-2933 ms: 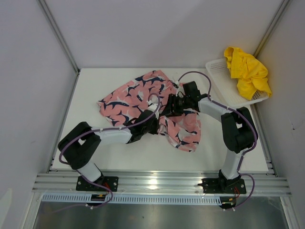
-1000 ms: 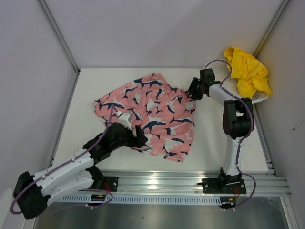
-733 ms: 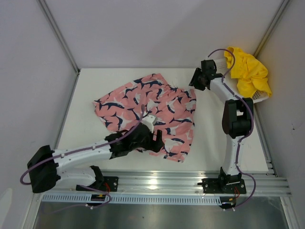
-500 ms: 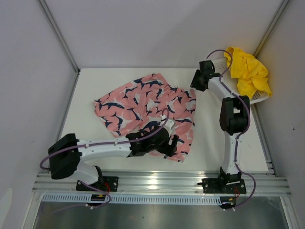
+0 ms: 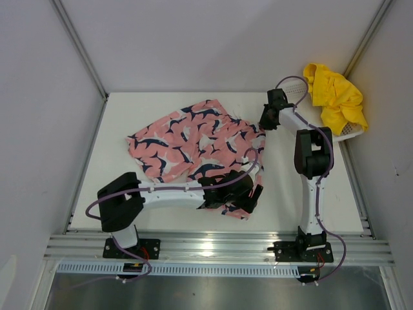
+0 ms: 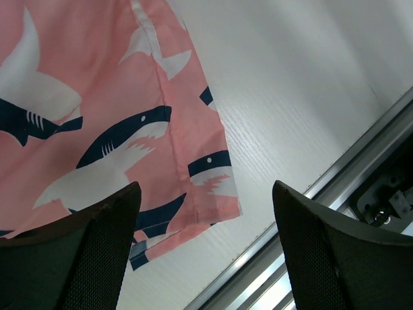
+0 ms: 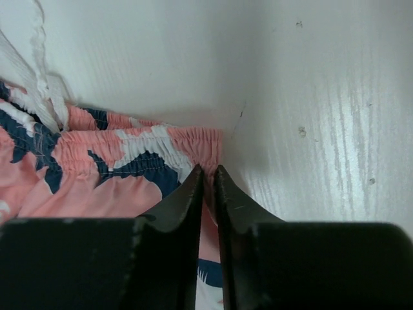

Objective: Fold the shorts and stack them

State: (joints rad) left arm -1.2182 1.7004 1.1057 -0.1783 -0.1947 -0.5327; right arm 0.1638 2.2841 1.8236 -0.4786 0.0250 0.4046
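The right gripper (image 7: 210, 173) has its jaws almost pressed together, pinching the corner of the elastic waistband of the pink shorts (image 7: 97, 184) at the centre of its wrist view. The left gripper (image 6: 205, 194) has its jaws spread wide above the hem corner, holding nothing. In the overhead view the pink shorts lie spread flat mid-frame on the table (image 5: 122, 116). The yellow shorts (image 5: 335, 97) are heaped in the white basket (image 5: 292, 88) at upper right.

Bare table (image 5: 106, 161) left of pink shorts (image 5: 193, 139); basket (image 5: 346, 132) crowds far-right corner.

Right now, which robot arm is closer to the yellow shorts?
Right. The right arm reaches beside the basket holding the yellow shorts; the left arm is over the pink shorts' near hem, far off.
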